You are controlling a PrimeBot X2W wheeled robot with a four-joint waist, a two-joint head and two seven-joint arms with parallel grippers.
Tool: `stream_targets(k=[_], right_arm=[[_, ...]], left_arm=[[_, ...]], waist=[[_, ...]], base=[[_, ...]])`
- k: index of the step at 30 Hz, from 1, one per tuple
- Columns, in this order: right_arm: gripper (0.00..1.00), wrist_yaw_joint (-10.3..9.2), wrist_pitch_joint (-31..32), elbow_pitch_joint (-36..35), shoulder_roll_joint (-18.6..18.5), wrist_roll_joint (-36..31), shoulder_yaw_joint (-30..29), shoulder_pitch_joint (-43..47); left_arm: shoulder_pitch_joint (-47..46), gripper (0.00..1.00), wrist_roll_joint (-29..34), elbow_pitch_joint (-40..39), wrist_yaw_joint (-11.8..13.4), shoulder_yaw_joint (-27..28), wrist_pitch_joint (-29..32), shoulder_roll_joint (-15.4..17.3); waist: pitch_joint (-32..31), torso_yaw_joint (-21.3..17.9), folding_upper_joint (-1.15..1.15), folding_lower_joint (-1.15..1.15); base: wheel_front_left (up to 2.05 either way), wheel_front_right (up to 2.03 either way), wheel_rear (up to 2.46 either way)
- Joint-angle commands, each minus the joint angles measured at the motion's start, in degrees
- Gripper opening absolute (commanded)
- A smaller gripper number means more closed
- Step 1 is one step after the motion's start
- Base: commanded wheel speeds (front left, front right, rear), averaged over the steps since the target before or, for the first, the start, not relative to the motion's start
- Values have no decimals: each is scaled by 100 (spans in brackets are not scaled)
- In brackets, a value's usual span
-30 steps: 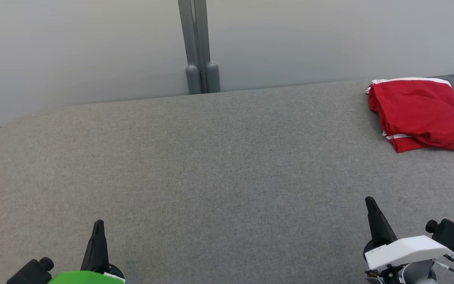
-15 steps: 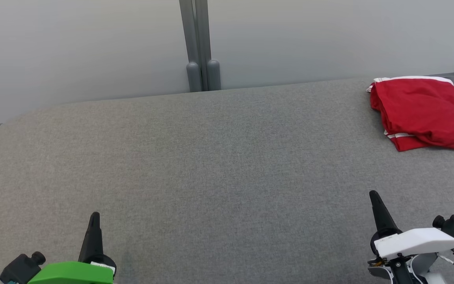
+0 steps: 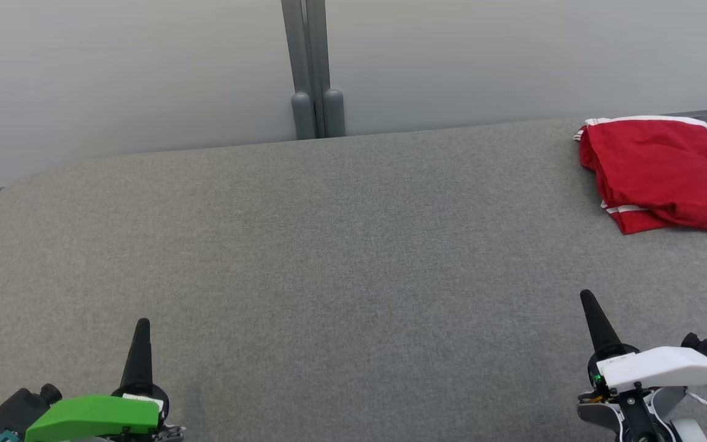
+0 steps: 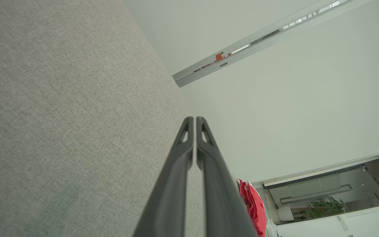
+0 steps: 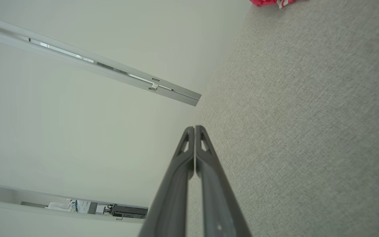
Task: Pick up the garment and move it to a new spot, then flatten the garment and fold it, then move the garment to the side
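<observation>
A grey fabric-covered table [image 3: 353, 258] carries a folded red garment [image 3: 660, 172] with white stripes at its far right corner. The left tool [image 3: 142, 325] and right tool [image 3: 588, 298] hover near the front edge, fingers pressed together, holding nothing, well apart from the garment.

Reads as an office-type robot test bay, not a home. A wide surface [image 3: 329, 245] wrapped in plain grey fabric, far-left corner rounded, sits tight against pale matte partition panels [image 3: 513, 55]. The panels are joined by a grey metal post [image 3: 312, 61] with two capped stubs at its base. In the left wrist view, past the panel edge, there's a room with a potted plant [image 4: 326, 208] and a dark glazed pane [image 4: 324, 184]. In the right wrist view, beyond the panels, dark gear [image 5: 127, 210] sits on a ledge, too small to identify. Lighting is flat, even, indoor.
</observation>
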Motion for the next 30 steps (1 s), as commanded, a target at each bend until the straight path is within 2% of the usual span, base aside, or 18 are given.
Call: stream_targets(k=[1, 30], right_arm=[[0, -2, 35, -20, -13, 147, -38, -131], [0, -2, 431, 103, 32, 1515, -324, -350]], left_arm=[[-166, 0, -160, -11, -43, 39, 28, 58], [-529, 0, -1555, 225, -194, 295, 428, 37]], waist=[[5, 2, 0, 0], [103, 46, 0, 0]], base=[[0, 0, 0], [0, 0, 0]])
